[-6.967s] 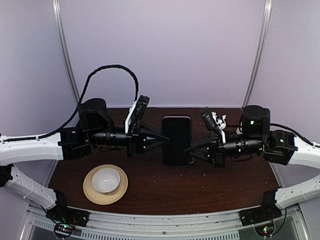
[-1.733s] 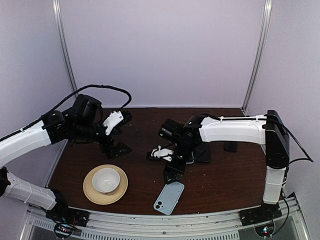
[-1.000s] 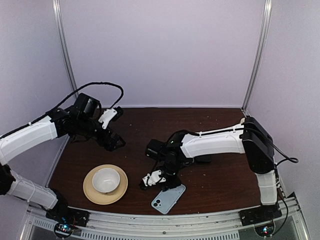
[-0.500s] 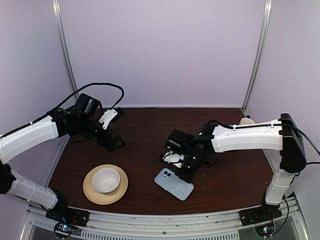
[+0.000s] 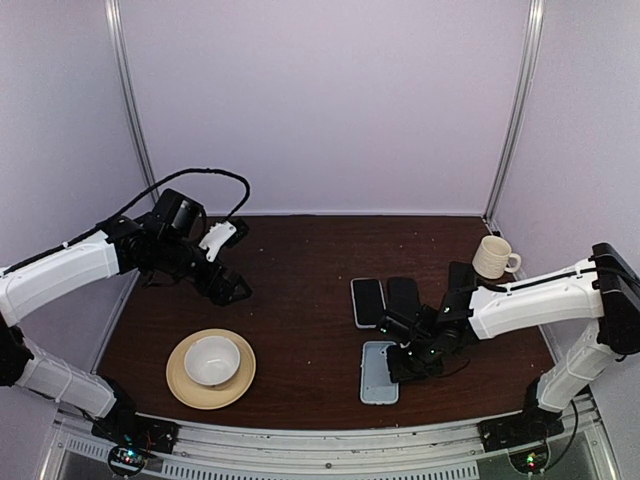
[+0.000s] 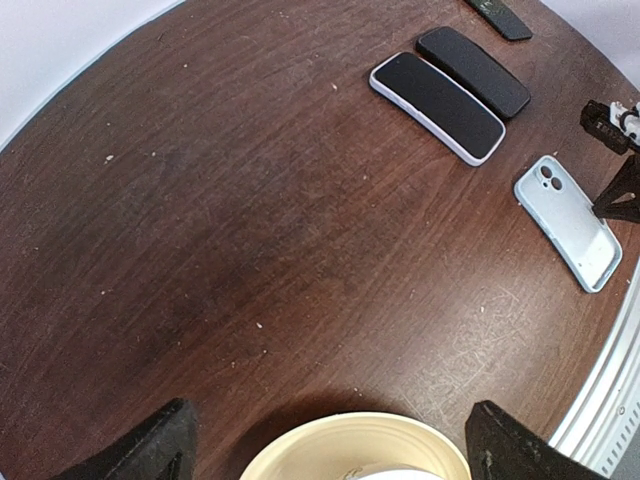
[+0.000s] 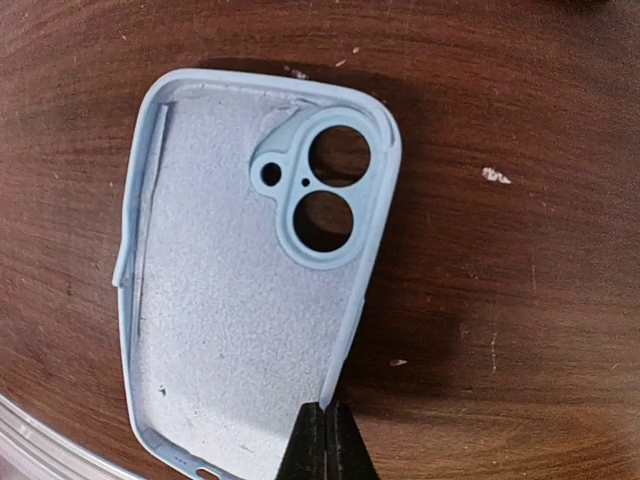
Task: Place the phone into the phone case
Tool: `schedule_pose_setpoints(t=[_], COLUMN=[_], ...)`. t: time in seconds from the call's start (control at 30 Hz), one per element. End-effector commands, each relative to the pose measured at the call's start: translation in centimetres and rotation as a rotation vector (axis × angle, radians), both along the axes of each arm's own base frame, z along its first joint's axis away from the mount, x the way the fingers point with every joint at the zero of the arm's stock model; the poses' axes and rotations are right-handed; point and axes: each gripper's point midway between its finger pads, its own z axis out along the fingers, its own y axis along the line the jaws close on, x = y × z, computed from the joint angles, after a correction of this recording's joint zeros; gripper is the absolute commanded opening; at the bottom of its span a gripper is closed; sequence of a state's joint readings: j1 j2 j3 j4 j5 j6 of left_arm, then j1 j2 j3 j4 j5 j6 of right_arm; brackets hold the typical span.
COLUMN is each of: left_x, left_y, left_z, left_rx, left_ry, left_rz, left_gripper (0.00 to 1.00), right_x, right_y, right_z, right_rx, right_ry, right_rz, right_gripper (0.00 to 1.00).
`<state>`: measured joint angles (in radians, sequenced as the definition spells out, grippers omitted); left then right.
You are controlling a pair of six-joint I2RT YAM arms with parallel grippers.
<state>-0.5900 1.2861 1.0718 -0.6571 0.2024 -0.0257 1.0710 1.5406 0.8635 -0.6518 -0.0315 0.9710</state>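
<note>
The phone [image 5: 403, 297] is an all-black slab lying flat right of the table's middle, also seen in the left wrist view [image 6: 473, 70]. The phone case [image 5: 379, 373] is an empty light-blue shell with two camera holes, hollow side up, near the front edge [image 7: 240, 290] [image 6: 567, 222]. My right gripper [image 5: 398, 366] [image 7: 325, 440] is shut on the case's right rim. My left gripper [image 5: 228, 262] [image 6: 332, 455] hangs open over the table's left side, holding nothing and far from both.
A black-faced phone with a light rim [image 5: 367, 301] [image 6: 437, 107] lies just left of the phone. A cream plate [image 5: 180, 385] with a white bowl [image 5: 211, 359] sits front left. A cream mug [image 5: 490, 257] and a small black object [image 5: 460, 275] stand at the right.
My right arm has swung right and lowered, dragging the case to the right and turning it straight. The two phones and the mug are now uncovered. The left arm has moved left and opened its gripper.
</note>
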Motion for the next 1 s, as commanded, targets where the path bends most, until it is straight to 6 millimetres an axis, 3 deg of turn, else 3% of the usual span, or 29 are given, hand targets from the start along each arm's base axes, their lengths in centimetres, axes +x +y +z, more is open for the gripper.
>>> schedule_pose_setpoints(t=[0.0,0.1,0.43,0.6,0.83,0.9,0.97], left_x=[0.3,0.4,0.4,0.5,0.5,0.5,0.4], left_y=[-0.2,-0.2,-0.3,-0.3,-0.4,-0.4,-0.4], left_z=[1.5,1.5,1.3,1.3,1.2,1.2,1.1], left_rx=[-0.035,-0.036,-0.032,-0.032,-0.033,-0.035,-0.034], left_ry=[-0.023,-0.022,-0.017,-0.018,-0.012,-0.012,-0.01], left_rz=[0.005,0.004,0.004,0.002,-0.001,-0.002,-0.003], left_gripper=[0.98,0.98,0.98,0.98,0.97,0.97,0.98], right_x=[0.7,0.4,0.6,-0.7,-0.2,-0.2,0.0], right_y=[1.5,1.7,1.0,1.0,0.7,0.5,0.1], right_z=[0.7,0.0,0.2,-0.7,-0.2,-0.2,0.2], right_rx=[0.106,0.177,0.025,0.026,0.01,-0.013,-0.059], right_ry=[-0.018,-0.006,-0.046,0.018,-0.012,-0.009,-0.012], right_rz=[-0.112,-0.188,0.066,0.099,0.084,0.106,0.146], right_gripper=[0.0,0.0,0.0,0.0,0.0,0.07,0.27])
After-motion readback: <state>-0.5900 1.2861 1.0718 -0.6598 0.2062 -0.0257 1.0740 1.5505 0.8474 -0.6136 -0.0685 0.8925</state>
